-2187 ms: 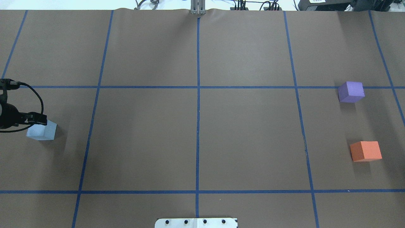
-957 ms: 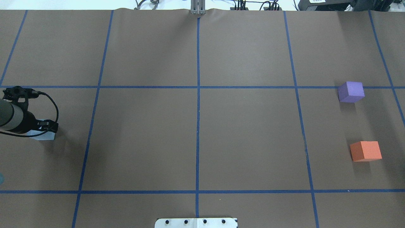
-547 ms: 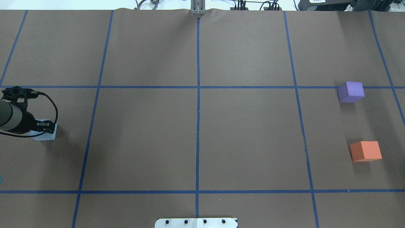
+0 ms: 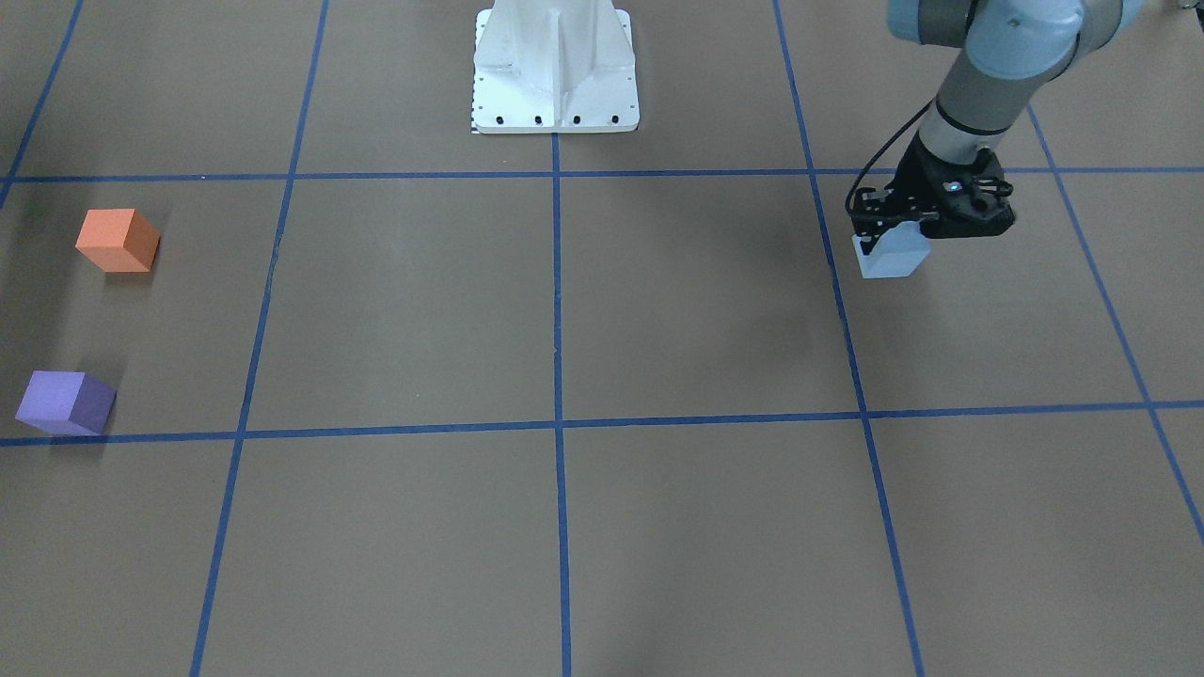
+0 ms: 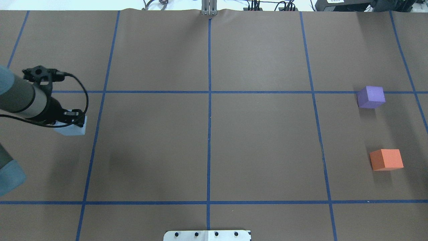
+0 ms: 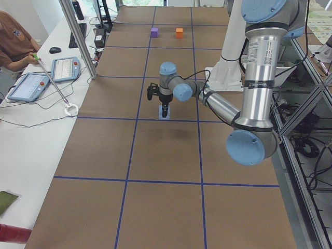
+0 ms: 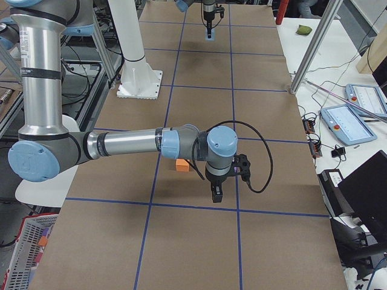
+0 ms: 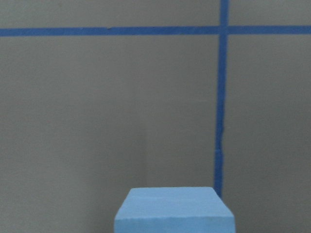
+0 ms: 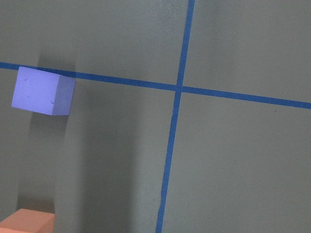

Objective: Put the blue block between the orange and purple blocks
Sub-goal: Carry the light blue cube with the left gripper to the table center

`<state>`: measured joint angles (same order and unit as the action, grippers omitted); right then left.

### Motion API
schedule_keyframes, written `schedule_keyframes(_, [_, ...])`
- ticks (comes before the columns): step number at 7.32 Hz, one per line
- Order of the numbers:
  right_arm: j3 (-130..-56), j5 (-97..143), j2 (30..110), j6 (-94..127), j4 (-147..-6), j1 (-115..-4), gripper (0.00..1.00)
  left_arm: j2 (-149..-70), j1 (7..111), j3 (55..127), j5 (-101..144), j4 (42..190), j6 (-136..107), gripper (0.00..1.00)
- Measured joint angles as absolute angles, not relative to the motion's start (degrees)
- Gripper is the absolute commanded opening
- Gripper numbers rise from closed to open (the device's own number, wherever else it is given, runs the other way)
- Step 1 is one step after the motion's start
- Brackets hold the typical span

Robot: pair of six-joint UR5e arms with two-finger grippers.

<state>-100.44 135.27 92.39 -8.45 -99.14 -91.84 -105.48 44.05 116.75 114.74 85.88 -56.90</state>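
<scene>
Our left gripper (image 4: 894,234) pinches the blue block (image 4: 890,259), a pale, sharp-edged cube held above the paper (image 5: 260,140) on our left side. Open paper lies between it and the far-right orange block (image 5: 386,160) and purple block (image 5: 370,97), which stand apart. We cannot tell the right gripper (image 7: 216,194) spread or pressed.

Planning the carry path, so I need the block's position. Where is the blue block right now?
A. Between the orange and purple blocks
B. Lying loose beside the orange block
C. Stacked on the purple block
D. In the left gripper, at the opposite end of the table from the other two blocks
D: the left gripper is shut on the blue block, while the orange block and purple block sit at the other end.
</scene>
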Motion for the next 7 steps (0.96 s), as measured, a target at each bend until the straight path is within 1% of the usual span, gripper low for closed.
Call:
schedule_keyframes(1, [-100.58,135.34,92.39,-8.05,-99.12,-91.84,1.00,-115.23,42.16,114.32,114.59,79.39,-58.58,0.00])
schedule_keyframes(2, [-100.70,135.42,92.28,-7.85,-99.08,-91.85,1.00,-124.99,39.52,108.77,114.37,75.90,-61.78,0.00])
schedule_keyframes(4, [-100.83,135.55,92.10,-7.73,-99.07,-91.85,1.00,-138.28,35.70,96.39,114.07,75.60,-65.47,0.00])
schedule_keyframes(5, [-100.86,136.00,91.98,-7.68,-99.11,-91.85,1.00,-142.70,34.23,89.72,113.36,78.67,-66.72,0.00])
schedule_keyframes(7, [-101.05,137.68,91.79,-7.57,-99.12,-91.90,1.00,-146.63,31.55,78.78,110.33,86.71,-68.90,0.00])
